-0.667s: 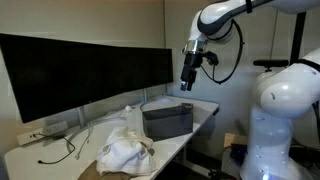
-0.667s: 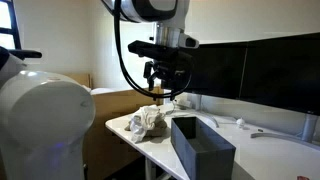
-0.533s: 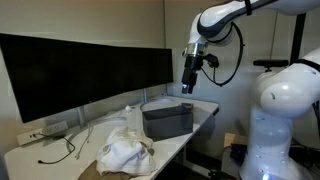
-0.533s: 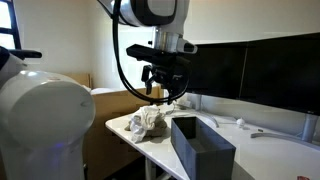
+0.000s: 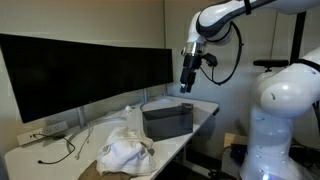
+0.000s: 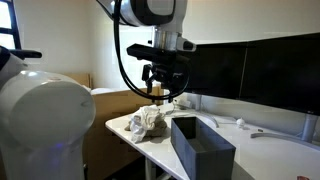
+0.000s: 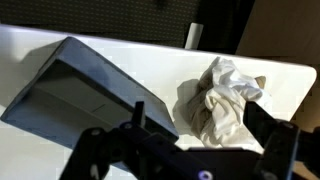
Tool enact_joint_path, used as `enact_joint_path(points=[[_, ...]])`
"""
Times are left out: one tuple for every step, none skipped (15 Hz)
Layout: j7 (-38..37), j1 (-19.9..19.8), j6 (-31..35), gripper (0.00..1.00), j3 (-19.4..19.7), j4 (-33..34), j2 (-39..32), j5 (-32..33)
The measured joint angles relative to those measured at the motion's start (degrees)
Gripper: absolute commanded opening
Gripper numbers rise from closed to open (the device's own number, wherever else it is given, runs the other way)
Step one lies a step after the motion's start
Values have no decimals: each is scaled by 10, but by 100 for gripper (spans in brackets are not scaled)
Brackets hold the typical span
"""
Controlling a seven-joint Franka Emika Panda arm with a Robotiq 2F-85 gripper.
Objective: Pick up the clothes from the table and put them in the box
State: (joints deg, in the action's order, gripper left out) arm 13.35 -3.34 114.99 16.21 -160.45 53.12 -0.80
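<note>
The clothes (image 5: pixel 122 152) lie in one crumpled heap on the white table (image 5: pixel 205 108), mostly white fabric with a tan piece showing. The dark grey box (image 5: pixel 167 119) stands beside the heap, open at the top. In both exterior views my gripper (image 5: pixel 188 84) hangs high in the air, above the table and clear of the box (image 6: pixel 200 150) and the clothes (image 6: pixel 148 122). In the wrist view the gripper (image 7: pixel 200 120) is open, with the clothes (image 7: pixel 228 92) far below between its fingers and the box (image 7: pixel 85 95) to the left. Nothing is held.
Two wide black monitors run along the back of the table. Thin dark cables (image 5: pixel 62 152) and a power strip (image 5: pixel 45 130) lie near them. A brown cardboard carton (image 6: pixel 112 100) sits past the table's end. The robot's white base (image 5: pixel 280 120) stands close to the table edge.
The arm has shifted very slightly above the table. The jaws stay open, and the clothes and box have not moved.
</note>
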Motion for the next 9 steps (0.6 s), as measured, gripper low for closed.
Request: enact_joint_path(points=[[0, 4, 13, 100, -11, 4, -1, 0], [-1, 13, 32, 100, -24, 6, -2, -1], [-3, 26, 56, 100, -40, 8, -5, -6], [-7, 39, 82, 100, -55, 10, -11, -13], [-15, 55, 113, 100, -73, 11, -20, -21], [-23, 72, 146, 100, -90, 12, -33, -26], [-32, 89, 186, 100, -107, 14, -52, -33], [-44, 105, 228, 100, -123, 16, -74, -40], [-59, 119, 273, 100, -139, 22, -102, -45]])
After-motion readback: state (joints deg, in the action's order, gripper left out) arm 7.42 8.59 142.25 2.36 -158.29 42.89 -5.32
